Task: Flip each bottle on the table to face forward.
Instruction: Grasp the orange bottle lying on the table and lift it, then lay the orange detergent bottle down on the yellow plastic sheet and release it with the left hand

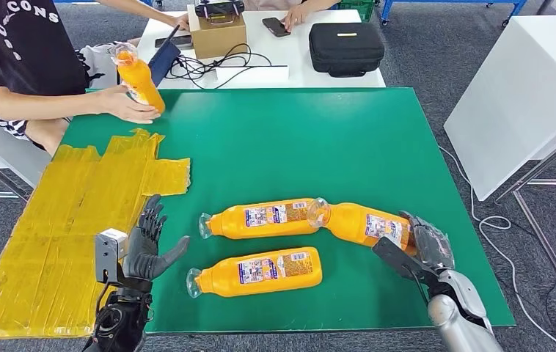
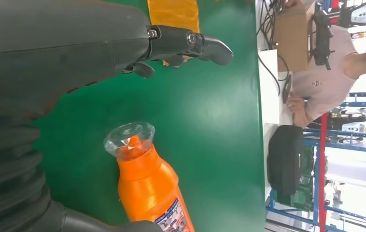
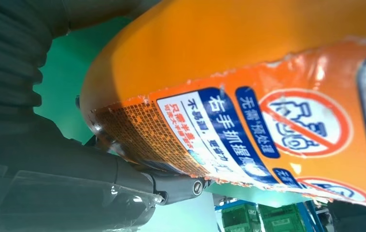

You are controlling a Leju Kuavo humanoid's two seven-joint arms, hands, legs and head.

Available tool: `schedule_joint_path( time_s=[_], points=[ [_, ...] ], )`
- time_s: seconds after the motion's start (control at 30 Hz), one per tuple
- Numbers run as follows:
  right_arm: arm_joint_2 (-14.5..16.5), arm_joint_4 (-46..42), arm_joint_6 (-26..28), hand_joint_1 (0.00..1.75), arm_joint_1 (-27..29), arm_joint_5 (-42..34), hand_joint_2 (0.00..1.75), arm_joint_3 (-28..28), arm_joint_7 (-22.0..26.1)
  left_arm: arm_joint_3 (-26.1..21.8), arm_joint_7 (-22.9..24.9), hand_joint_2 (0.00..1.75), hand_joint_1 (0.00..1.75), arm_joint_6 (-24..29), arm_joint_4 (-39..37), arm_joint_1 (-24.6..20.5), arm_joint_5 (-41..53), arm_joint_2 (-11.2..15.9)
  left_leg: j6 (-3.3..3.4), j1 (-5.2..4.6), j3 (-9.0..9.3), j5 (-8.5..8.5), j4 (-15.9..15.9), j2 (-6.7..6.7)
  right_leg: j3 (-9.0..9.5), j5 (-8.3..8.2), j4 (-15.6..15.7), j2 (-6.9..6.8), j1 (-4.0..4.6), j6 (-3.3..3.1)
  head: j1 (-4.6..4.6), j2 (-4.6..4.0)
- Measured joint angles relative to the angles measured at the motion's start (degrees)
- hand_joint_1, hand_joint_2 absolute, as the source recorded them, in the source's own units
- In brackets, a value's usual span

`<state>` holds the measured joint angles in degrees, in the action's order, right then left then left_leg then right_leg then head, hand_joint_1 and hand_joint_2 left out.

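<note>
Three orange bottles lie on their sides on the green table (image 1: 297, 139). The front bottle (image 1: 260, 271) and the middle bottle (image 1: 260, 218) show their labels, clear caps pointing left. The right bottle (image 1: 359, 222) lies slanted, its cap touching the middle bottle's base. My right hand (image 1: 423, 248) grips this bottle's base; up close the label of the right bottle (image 3: 248, 72) rests against my right hand (image 3: 50, 159). My left hand (image 1: 147, 242) is open, fingers apart, just left of the front bottle's cap. In the left wrist view the middle bottle (image 2: 147, 188) lies beside my left hand (image 2: 89, 48).
A person at the far left holds a fourth orange bottle (image 1: 139, 77) tilted over the table's back corner. Yellow tape (image 1: 62, 220) covers the table's left part. Behind stands a white table with a black case (image 1: 345, 48), a cardboard box (image 1: 218, 33) and cables. Another white table (image 1: 524, 95) stands right.
</note>
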<state>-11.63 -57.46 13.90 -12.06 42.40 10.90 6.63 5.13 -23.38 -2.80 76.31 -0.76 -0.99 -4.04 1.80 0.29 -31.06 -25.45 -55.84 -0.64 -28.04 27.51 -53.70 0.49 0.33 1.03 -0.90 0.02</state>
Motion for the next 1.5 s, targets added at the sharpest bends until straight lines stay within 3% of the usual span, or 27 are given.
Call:
schedule_joint_path(
  time_s=[1.5],
  points=[
    [1.58, -2.04, 0.04, 1.75, 1.49, -0.21, 1.75, -1.11, 0.05, -0.13, 0.21, 1.75, 0.0, 0.01, 0.89, 0.14, 0.38, 0.0, 0.0, -0.01, -0.1, 0.0, -0.01, 0.01, -0.11, 0.0, 0.0, 0.0, -0.01, 0.0, 0.0, 0.0]
  ],
)
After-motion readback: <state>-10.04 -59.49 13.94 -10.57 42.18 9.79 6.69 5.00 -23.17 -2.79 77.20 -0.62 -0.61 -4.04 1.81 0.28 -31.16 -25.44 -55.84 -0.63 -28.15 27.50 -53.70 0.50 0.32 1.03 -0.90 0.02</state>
